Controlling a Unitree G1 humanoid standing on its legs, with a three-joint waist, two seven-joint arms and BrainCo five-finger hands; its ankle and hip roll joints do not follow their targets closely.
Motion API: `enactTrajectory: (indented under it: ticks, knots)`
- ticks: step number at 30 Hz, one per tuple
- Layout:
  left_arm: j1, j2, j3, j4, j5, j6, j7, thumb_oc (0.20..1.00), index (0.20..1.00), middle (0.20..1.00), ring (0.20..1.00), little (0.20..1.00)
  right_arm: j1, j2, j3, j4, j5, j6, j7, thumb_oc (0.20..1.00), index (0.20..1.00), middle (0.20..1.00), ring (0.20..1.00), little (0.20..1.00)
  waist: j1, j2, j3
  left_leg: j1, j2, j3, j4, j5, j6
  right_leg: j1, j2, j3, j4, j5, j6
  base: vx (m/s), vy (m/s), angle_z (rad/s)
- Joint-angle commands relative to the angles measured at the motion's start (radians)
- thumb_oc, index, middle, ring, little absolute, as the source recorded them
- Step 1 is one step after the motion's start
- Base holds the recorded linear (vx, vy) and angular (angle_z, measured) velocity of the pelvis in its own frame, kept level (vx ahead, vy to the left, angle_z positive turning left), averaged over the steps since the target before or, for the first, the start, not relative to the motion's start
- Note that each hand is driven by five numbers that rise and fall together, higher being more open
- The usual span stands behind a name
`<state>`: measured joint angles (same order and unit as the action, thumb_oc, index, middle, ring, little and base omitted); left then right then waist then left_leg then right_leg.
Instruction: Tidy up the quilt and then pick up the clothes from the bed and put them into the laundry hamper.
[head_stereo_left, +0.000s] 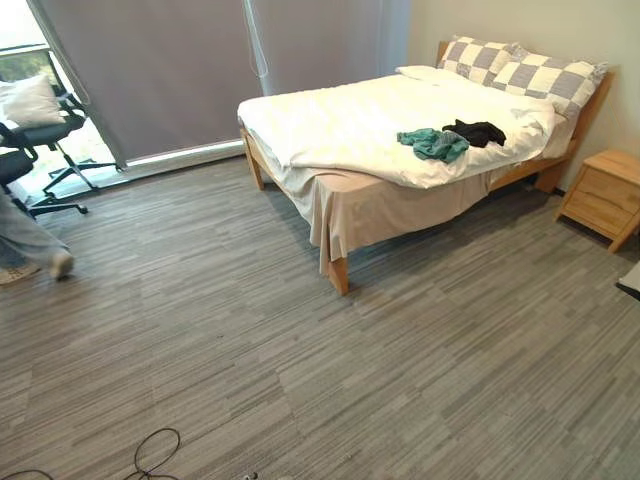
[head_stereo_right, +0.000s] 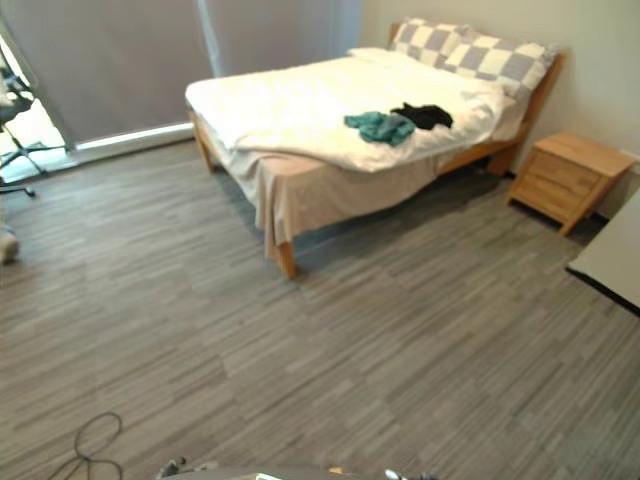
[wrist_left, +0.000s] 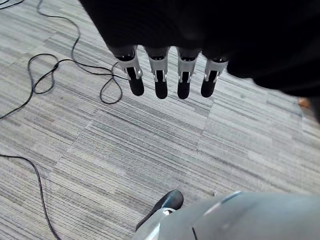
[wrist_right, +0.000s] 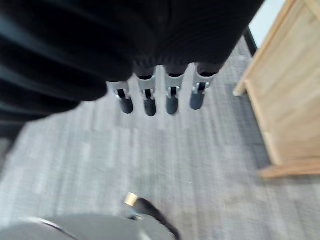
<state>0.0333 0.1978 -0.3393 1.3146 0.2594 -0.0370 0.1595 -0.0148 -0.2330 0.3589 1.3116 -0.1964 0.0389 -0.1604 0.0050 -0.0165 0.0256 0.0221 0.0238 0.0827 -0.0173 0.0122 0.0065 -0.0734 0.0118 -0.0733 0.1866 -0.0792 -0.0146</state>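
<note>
A wooden bed (head_stereo_left: 340, 272) stands ahead with a white quilt (head_stereo_left: 350, 125) spread over it, rumpled and hanging off the near side. On the quilt lie a teal garment (head_stereo_left: 433, 143) and a black garment (head_stereo_left: 476, 131), side by side. Two checked pillows (head_stereo_left: 530, 75) lean at the headboard. My left hand (wrist_left: 160, 80) hangs over the grey floor with straight fingers, holding nothing. My right hand (wrist_right: 160, 97) also hangs with straight fingers over the floor, empty.
A wooden nightstand (head_stereo_left: 603, 195) stands right of the bed. Office chairs (head_stereo_left: 50, 135) and a person's leg (head_stereo_left: 30, 245) are at the far left by the curtained window (head_stereo_left: 170, 70). A pale wooden piece of furniture (wrist_right: 287, 100) is close to my right hand.
</note>
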Motion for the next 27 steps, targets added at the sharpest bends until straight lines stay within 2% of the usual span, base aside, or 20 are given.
enactTrajectory:
  ticks: [1, 8, 11, 12, 13, 14, 15, 16, 18, 19, 20, 22, 23, 24, 25, 26, 27]
  knots:
    - [-0.089, 0.0, 0.006, 0.015, 0.038, -0.01, 0.011, 1.0, 1.0, 1.0, 1.0, 1.0, -0.083, 0.016, -0.015, 0.008, -0.008, 0.0, -0.012, 1.0, 1.0, 1.0, 1.0, 1.0, 0.004, -0.032, 0.135, 0.112, -0.019, 0.017, -0.07, -0.098, -0.027, 0.189, -0.081, 0.051, -0.245, -0.002, 0.139, 0.01, 0.005, 0.05]
    - [-0.096, 0.009, 0.003, 0.004, 0.034, -0.011, 0.006, 1.0, 1.0, 1.0, 1.0, 1.0, -0.078, 0.018, -0.036, 0.0, 0.021, 0.001, -0.01, 1.0, 1.0, 1.0, 1.0, 1.0, -0.002, -0.035, 0.141, 0.098, -0.023, 0.019, -0.07, -0.102, -0.02, 0.172, -0.083, 0.066, -0.236, -0.003, 0.144, 0.04, 0.045, -0.06]
    - [-0.117, 0.027, -0.01, -0.007, 0.049, -0.01, 0.008, 1.0, 1.0, 1.0, 1.0, 1.0, -0.081, 0.02, -0.056, 0.008, 0.047, -0.001, -0.008, 1.0, 1.0, 1.0, 1.0, 1.0, -0.003, -0.038, 0.154, 0.088, -0.021, 0.019, -0.07, -0.105, -0.006, 0.105, -0.076, 0.068, -0.114, -0.033, 0.15, 0.02, 0.045, -0.06]
    - [-0.117, 0.027, -0.01, -0.007, 0.049, -0.01, 0.008, 1.0, 1.0, 1.0, 1.0, 1.0, -0.082, 0.02, -0.056, 0.008, 0.047, -0.001, -0.008, 1.0, 1.0, 1.0, 1.0, 1.0, -0.002, -0.039, 0.153, 0.086, -0.022, 0.02, -0.07, -0.105, -0.006, 0.101, -0.077, 0.069, -0.108, -0.036, 0.15, 0.02, 0.066, -0.07]
    - [-0.134, 0.042, -0.011, -0.029, 0.044, -0.007, 0.01, 1.0, 1.0, 1.0, 1.0, 1.0, -0.082, 0.016, -0.109, -0.003, 0.13, -0.007, -0.017, 1.0, 1.0, 1.0, 1.0, 1.0, -0.009, -0.033, 0.175, 0.095, -0.019, 0.018, -0.07, -0.115, 0.009, 0.01, -0.069, 0.063, 0.105, -0.043, 0.188, 0.03, 0.122, -0.07]
    - [-0.138, 0.049, -0.018, -0.051, 0.053, -0.004, 0.021, 1.0, 1.0, 1.0, 1.0, 1.0, -0.082, 0.009, -0.14, -0.033, 0.171, -0.014, -0.03, 1.0, 1.0, 1.0, 1.0, 1.0, -0.029, -0.013, 0.212, 0.122, -0.008, 0.02, -0.07, -0.125, 0.018, -0.11, -0.065, 0.06, 0.316, 0.017, 0.226, 0.03, 0.122, -0.07]
    - [-0.138, 0.049, -0.018, -0.051, 0.053, -0.004, 0.021, 1.0, 1.0, 1.0, 1.0, 1.0, -0.082, 0.009, -0.14, -0.034, 0.171, -0.014, -0.03, 1.0, 1.0, 1.0, 1.0, 1.0, -0.027, -0.015, 0.211, 0.121, -0.011, 0.022, -0.07, -0.125, 0.018, -0.115, -0.067, 0.063, 0.324, 0.014, 0.227, 0.11, 0.092, -0.08]
    - [-0.136, 0.052, -0.023, -0.048, 0.066, -0.001, 0.019, 1.0, 1.0, 1.0, 1.0, 1.0, -0.077, 0.008, -0.155, -0.041, 0.188, -0.017, -0.034, 1.0, 1.0, 1.0, 1.0, 1.0, -0.04, -0.002, 0.222, 0.145, -0.001, 0.018, -0.07, -0.138, 0.016, -0.159, -0.058, 0.063, 0.388, 0.028, 0.229, 0.2, 0.043, -0.02]
    - [-0.136, 0.052, -0.024, -0.046, 0.068, 0.001, 0.017, 1.0, 1.0, 1.0, 1.0, 1.0, -0.072, 0.005, -0.161, -0.051, 0.193, -0.017, -0.037, 1.0, 1.0, 1.0, 1.0, 1.0, -0.049, 0.003, 0.23, 0.167, 0.0, 0.019, -0.07, -0.149, 0.014, -0.192, -0.055, 0.062, 0.419, 0.021, 0.224, 0.27, 0.027, -0.09]
    - [-0.137, 0.052, -0.026, -0.032, 0.079, 0.005, 0.011, 1.0, 1.0, 1.0, 1.0, 1.0, -0.058, 0.001, -0.172, -0.053, 0.199, -0.02, -0.04, 1.0, 1.0, 1.0, 1.0, 1.0, -0.07, 0.003, 0.233, 0.192, -0.008, 0.02, -0.07, -0.175, 0.002, -0.216, -0.049, 0.048, 0.298, 0.001, 0.209, 0.42, -0.034, -0.2]
    - [-0.136, 0.048, -0.026, -0.019, 0.085, 0.007, 0.003, 1.0, 1.0, 1.0, 1.0, 1.0, -0.052, -0.002, -0.178, -0.049, 0.197, -0.019, -0.039, 1.0, 1.0, 1.0, 1.0, 1.0, -0.086, 0.0, 0.235, 0.206, -0.014, 0.017, -0.07, -0.192, -0.004, -0.203, -0.054, 0.043, 0.195, 0.005, 0.202, 0.56, -0.065, -0.12]
    - [-0.137, 0.046, -0.035, -0.002, 0.125, 0.008, -0.006, 1.0, 1.0, 1.0, 1.0, 1.0, -0.045, -0.008, -0.185, -0.039, 0.19, -0.013, -0.039, 1.0, 1.0, 1.0, 1.0, 1.0, -0.112, 0.002, 0.239, 0.231, -0.014, 0.008, -0.07, -0.216, -0.025, -0.201, -0.083, 0.031, -0.057, 0.059, 0.203, 0.5, -0.107, 0.05]
    - [-0.14, 0.047, -0.041, 0.003, 0.146, 0.007, -0.01, 1.0, 1.0, 1.0, 1.0, 1.0, -0.04, -0.007, -0.189, -0.028, 0.189, -0.008, -0.035, 1.0, 1.0, 1.0, 1.0, 1.0, -0.126, 0.003, 0.235, 0.246, -0.015, 0.007, -0.07, -0.23, -0.036, -0.218, -0.1, 0.046, -0.136, 0.085, 0.214, 0.55, -0.11, 0.23]
    - [-0.141, 0.046, -0.044, 0.008, 0.162, 0.004, -0.009, 1.0, 1.0, 1.0, 1.0, 1.0, -0.032, -0.006, -0.197, -0.016, 0.189, -0.006, -0.03, 1.0, 1.0, 1.0, 1.0, 1.0, -0.142, 0.011, 0.232, 0.269, -0.011, 0.005, -0.07, -0.251, -0.045, -0.228, -0.105, 0.071, -0.187, 0.109, 0.226, 0.8, -0.148, 0.28]
    - [-0.136, 0.045, -0.046, 0.018, 0.16, -0.007, -0.014, 1.0, 1.0, 1.0, 1.0, 1.0, -0.009, -0.004, -0.202, 0.008, 0.195, -0.008, -0.016, 1.0, 1.0, 1.0, 1.0, 1.0, -0.152, 0.021, 0.215, 0.314, -0.007, 0.003, -0.07, -0.287, -0.055, -0.229, -0.1, 0.098, -0.197, 0.124, 0.223, 0.64, -0.108, 0.26]
    - [-0.135, 0.045, -0.046, 0.018, 0.16, -0.007, -0.014, 1.0, 1.0, 1.0, 1.0, 1.0, -0.008, -0.004, -0.202, 0.008, 0.195, -0.008, -0.016, 1.0, 1.0, 1.0, 1.0, 1.0, -0.152, 0.022, 0.216, 0.316, -0.005, 0.004, -0.07, -0.288, -0.055, -0.226, -0.098, 0.097, -0.199, 0.124, 0.223, 0.65, -0.135, 0.21]
    - [-0.128, 0.043, -0.04, 0.014, 0.153, -0.008, -0.014, 1.0, 1.0, 1.0, 1.0, 1.0, 0.002, -0.007, -0.195, 0.026, 0.18, 0.0, -0.013, 1.0, 1.0, 1.0, 1.0, 1.0, -0.153, 0.029, 0.212, 0.34, 0.007, -0.002, -0.07, -0.252, -0.058, -0.221, -0.086, 0.098, -0.178, 0.143, 0.207, 0.21, -0.055, 0.37]
